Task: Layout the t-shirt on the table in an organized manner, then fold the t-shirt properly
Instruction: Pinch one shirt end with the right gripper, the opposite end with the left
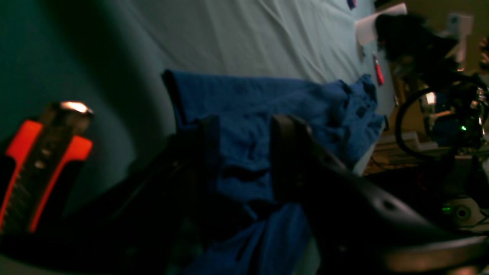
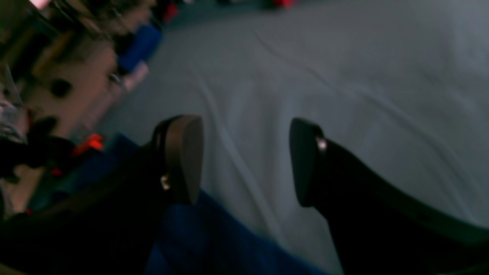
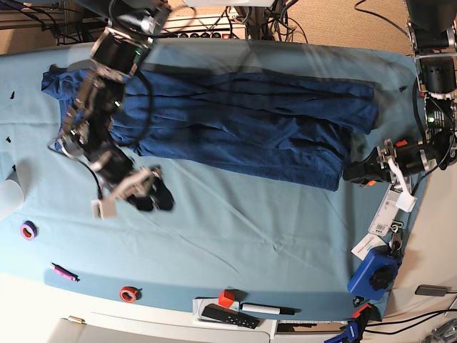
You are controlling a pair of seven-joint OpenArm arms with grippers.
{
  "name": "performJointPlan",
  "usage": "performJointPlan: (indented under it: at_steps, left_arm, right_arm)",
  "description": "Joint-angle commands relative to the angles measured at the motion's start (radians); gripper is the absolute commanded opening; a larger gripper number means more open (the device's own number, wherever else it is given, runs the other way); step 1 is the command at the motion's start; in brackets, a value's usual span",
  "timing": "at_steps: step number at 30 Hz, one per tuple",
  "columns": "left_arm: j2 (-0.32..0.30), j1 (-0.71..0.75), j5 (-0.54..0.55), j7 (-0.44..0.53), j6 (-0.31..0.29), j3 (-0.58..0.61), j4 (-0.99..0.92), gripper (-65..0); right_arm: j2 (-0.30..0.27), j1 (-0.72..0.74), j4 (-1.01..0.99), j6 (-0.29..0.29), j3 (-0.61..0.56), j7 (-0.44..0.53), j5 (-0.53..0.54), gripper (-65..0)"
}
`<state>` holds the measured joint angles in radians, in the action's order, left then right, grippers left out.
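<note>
The t-shirt (image 3: 235, 121) lies stretched out long across the far part of the table (image 3: 235, 236). It is dark blue and full of wrinkles. One end reaches the side with the left gripper (image 3: 355, 172), and the other end goes under the right arm (image 3: 93, 114). In the left wrist view the shirt (image 1: 244, 114) looks bunched and lumpy near one edge of the table.

The left gripper sits right at the corner of the shirt. Its two dark fingers (image 1: 290, 152) are apart, with blue cloth showing in the gap between them. I cannot tell if they touch the cloth.

The right gripper (image 3: 151, 194) is just off the near edge of the shirt, over the bare teal cloth. Its fingers (image 2: 183, 156) are spread wide and hold nothing. A bit of blue shirt (image 2: 206, 236) shows low between them.

Near the front edge of the table lie a purple ring (image 3: 28, 230), a pink pen (image 3: 63, 271), a red ring (image 3: 128, 294), a small red block (image 3: 226, 299) and a black remote (image 3: 228, 316).
</note>
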<state>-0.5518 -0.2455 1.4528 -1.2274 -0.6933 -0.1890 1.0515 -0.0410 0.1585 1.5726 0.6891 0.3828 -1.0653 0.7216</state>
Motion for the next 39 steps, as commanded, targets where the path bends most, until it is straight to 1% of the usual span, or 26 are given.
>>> performJointPlan:
  at_steps: [1, 3, 5, 11, 15, 19, 22, 25, 28, 30, 34, 37, 39]
  left_arm:
    - [-0.022, -0.017, 0.029, -0.009, -0.005, -0.006, 0.016, -37.1]
    - [-0.031, -0.014, 0.029, -0.037, -0.005, -0.006, 0.016, -35.3]
    - [-0.048, -0.006, 0.031, -0.045, -0.005, -0.006, 0.016, -35.2]
    - [-0.114, 0.057, 0.031, -0.049, -0.005, -0.006, 0.016, -35.2]
    - [-0.124, 0.11, 0.031, -0.056, -0.005, -0.006, 0.016, -35.3]
    - [-0.124, 0.155, 0.031, -0.096, -0.005, -0.006, 0.026, -35.2]
    - [-0.124, 0.195, 0.031, -0.094, -0.005, -0.006, 0.04, -35.1]
    - [-0.124, 0.211, 0.031, -0.07, -0.005, -0.006, 0.042, -35.1]
    - [-0.124, 0.212, 0.031, -0.005, -0.005, -0.006, 0.042, -35.1]
    - [-0.118, 0.212, -0.002, 0.025, -0.005, -0.006, 0.042, -34.5]
    - [-0.084, 0.212, -0.01, 0.02, 0.006, -0.006, 0.042, -31.2]
    - [-0.043, 0.212, -0.013, 0.022, 0.008, -0.006, 0.042, -31.1]
    - [-0.018, 0.212, -0.051, 0.04, 0.009, -0.005, 0.042, -31.1]
  right_arm:
    - [-0.024, 0.007, 0.019, 0.009, -0.002, 0.026, 0.03, -29.9]
    - [-0.062, -0.029, 0.027, 0.009, -0.002, 0.026, 0.03, -30.0]
    - [-0.098, -0.071, 0.063, 0.009, -0.002, 0.026, 0.03, -30.0]
    - [-0.212, -0.219, 0.276, 0.009, -0.002, 0.026, 0.03, -30.1]
    - [-0.259, -0.298, 0.379, 0.009, -0.001, 0.025, 0.028, -30.1]
    - [-0.261, -0.348, 0.394, 0.009, -0.001, 0.021, 0.018, -30.1]
    - [-0.261, -0.394, 0.394, 0.009, -0.001, 0.021, 0.018, -30.1]
    - [-0.261, -0.43, 0.394, 0.009, -0.001, 0.022, 0.011, -30.1]
    - [-0.261, -0.444, 0.394, 0.009, 0.006, 0.021, -0.001, -30.1]
    - [-0.261, -0.446, 0.394, 0.009, 0.025, 0.021, -0.003, -30.1]
    - [-0.252, -0.447, 0.394, 0.009, 0.099, 0.021, -0.004, -30.1]
    - [-0.234, -0.446, 0.394, 0.009, 0.196, 0.017, -0.004, -30.1]
    - [-0.215, -0.446, 0.394, 0.009, 0.27, 0.018, -0.004, -30.1]
